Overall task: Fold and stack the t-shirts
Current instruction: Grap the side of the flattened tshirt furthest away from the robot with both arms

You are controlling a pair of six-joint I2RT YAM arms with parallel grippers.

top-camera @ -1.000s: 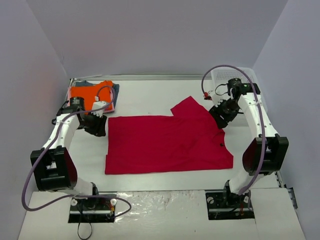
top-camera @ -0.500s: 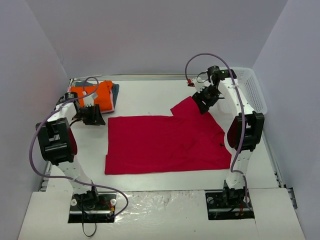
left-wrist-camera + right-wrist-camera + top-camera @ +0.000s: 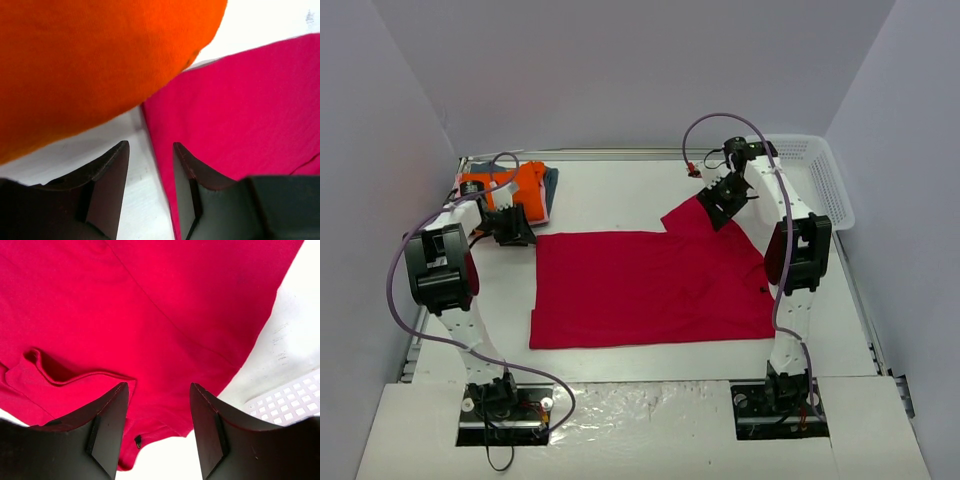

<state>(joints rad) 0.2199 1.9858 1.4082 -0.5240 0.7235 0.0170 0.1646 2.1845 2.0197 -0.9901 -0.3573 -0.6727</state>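
At upper left, our left gripper (image 3: 150,147) gapes empty over the edge of the red shirt (image 3: 650,285), with the orange shirt (image 3: 90,60) just beside it, so we could snag it too. At upper right, our right gripper (image 3: 157,390) hangs open and empty over the sleeve (image 3: 685,217); a shallow pinch may slip.

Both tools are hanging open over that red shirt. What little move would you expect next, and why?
Probably both dip down and pinch the cloth. The left tool is open at the far-left corner of the red t-shirt, beside the orange t-shirt; the right tool is open above the sleeve. Neither holds anything, and the shirt lies flat, partly folded.
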